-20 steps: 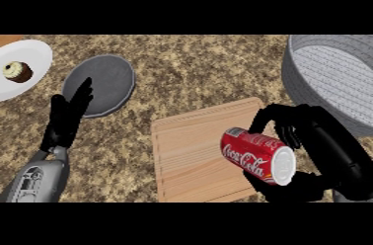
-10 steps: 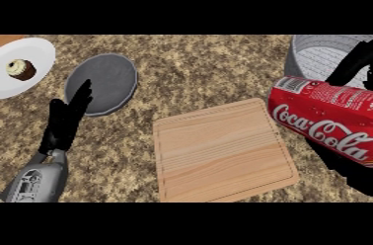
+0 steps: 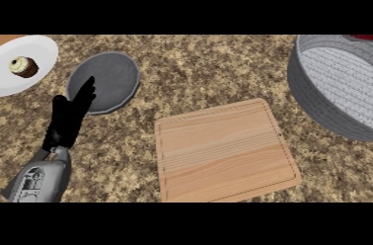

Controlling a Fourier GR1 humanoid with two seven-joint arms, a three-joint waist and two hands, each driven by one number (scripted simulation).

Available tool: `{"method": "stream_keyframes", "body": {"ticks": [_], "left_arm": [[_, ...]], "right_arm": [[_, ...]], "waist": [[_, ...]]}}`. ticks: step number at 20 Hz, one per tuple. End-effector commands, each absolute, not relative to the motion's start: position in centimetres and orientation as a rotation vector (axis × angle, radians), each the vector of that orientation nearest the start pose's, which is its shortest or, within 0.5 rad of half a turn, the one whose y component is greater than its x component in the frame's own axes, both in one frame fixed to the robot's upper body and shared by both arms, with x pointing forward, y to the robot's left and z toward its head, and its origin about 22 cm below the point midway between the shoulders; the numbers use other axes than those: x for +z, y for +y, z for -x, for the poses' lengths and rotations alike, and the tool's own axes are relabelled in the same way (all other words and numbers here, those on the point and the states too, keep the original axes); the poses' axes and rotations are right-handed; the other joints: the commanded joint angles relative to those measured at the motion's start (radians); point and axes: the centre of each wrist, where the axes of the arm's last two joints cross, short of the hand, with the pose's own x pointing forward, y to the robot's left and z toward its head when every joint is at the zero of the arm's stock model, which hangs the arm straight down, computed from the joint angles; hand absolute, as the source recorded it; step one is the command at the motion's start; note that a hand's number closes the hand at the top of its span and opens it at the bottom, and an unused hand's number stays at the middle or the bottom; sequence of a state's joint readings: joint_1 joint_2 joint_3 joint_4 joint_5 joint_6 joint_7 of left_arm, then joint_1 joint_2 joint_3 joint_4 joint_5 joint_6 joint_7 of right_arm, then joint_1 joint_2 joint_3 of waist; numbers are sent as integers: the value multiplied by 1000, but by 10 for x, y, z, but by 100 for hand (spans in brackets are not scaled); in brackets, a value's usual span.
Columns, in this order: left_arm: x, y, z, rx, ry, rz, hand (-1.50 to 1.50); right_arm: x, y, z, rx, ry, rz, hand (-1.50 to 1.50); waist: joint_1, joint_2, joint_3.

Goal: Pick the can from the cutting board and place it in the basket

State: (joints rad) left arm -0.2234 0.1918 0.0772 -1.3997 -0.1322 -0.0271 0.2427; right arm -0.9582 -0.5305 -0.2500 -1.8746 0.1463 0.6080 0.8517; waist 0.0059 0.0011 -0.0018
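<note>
The wooden cutting board [image 3: 222, 150] lies bare at the centre of the counter. At the right edge stands the grey basket [image 3: 315, 98], its woven floor showing. A small red sliver [image 3: 362, 37] that matches the can's colour shows at the top right corner, above the basket's far rim; the rest of the can is out of view. My right hand does not show. At the left my left hand [image 3: 69, 115] rests open, fingers straight and pointing up, near the grey plate.
A dark grey plate [image 3: 109, 81] sits left of the board. At the far left, a white plate [image 3: 33, 66] holds a small cupcake [image 3: 23, 66]. Speckled brown counter surrounds everything.
The right hand with the red can rose from the board, moved right toward the basket and left the view. Only a red sliver remains visible. The left hand stayed put.
</note>
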Motion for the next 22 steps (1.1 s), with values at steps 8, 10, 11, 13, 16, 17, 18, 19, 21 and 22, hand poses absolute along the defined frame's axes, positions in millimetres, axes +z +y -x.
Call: {"method": "stream_keyframes", "body": {"ticks": [8, 10, 11, 13, 16, 17, 18, 19, 21, 22], "left_arm": [[32, 260, -298, -214, -1360, -251, 0], [39, 282, -314, -224, -1370, -258, 0], [34, 264, -304, -241, -1379, -278, 0], [25, 257, -302, -213, -1382, -244, 0], [27, 260, -298, -238, -1383, -236, 0], [34, 263, -302, -225, -1372, -251, 0], [26, 271, -294, -234, -1372, -270, 0], [26, 265, -299, -210, -1369, -273, 0], [38, 261, -304, -222, -1369, -250, 0], [33, 262, -296, -226, -1385, -258, 0]], "right_arm": [[371, -327, -313, 901, -1381, 1133, 150], [368, -334, -325, 888, -1379, 1167, 150], [367, -346, -330, 890, -1370, 1174, 150], [371, -379, -332, 847, -1403, 1142, 150], [341, -385, -348, 917, -1410, 1152, 150], [343, -418, -342, 894, -1429, 1122, 150], [334, -422, -343, 909, -1433, 1095, 150], [334, -411, -350, 938, -1465, 1054, 150], [320, -432, -355, 940, -1445, 1044, 150], [316, -423, -363, 932, -1457, 1036, 150]], "waist": [[18, 11, 3], [13, 12, 2], [16, 9, 2], [15, 8, 2], [15, 6, 2], [20, 9, 3], [14, 6, 3], [10, 4, 2], [16, 6, 2], [15, 4, 2]]}}
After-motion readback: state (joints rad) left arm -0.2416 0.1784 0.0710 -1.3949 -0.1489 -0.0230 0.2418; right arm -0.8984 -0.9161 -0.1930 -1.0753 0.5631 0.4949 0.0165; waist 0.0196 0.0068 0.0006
